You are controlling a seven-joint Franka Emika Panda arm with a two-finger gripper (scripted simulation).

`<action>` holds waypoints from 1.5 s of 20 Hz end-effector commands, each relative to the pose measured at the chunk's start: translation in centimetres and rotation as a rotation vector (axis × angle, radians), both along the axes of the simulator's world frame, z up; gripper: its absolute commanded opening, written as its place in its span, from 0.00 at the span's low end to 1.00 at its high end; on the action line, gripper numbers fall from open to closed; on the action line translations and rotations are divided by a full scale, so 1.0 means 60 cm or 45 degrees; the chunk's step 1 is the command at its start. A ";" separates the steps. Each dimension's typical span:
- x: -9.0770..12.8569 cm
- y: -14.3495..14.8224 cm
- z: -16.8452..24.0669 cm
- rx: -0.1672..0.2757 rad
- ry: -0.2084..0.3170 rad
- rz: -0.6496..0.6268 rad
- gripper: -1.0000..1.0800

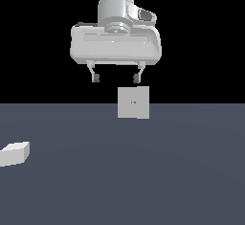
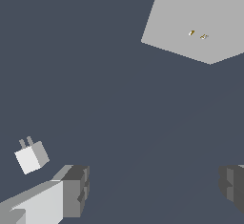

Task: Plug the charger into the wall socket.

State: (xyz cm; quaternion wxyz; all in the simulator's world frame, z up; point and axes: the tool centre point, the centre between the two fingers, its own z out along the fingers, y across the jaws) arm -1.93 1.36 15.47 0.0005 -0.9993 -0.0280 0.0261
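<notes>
Spreading across the scene, the grey table is seen carrying everything. Above it the pincer is held released and empty, over the upright wall socket. The charger is laid well apart, at the exterior view's left.

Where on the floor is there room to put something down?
Nearly everywhere. The grey floor lies bare between the charger, at the exterior view's left edge, and the wall socket, upright farther back; the whole exterior view's right side is bare too. The gripper hangs open above, holding nothing. Nowhere looks crowded.
</notes>
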 end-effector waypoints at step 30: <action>-0.079 0.217 -0.111 0.070 -0.259 0.372 0.96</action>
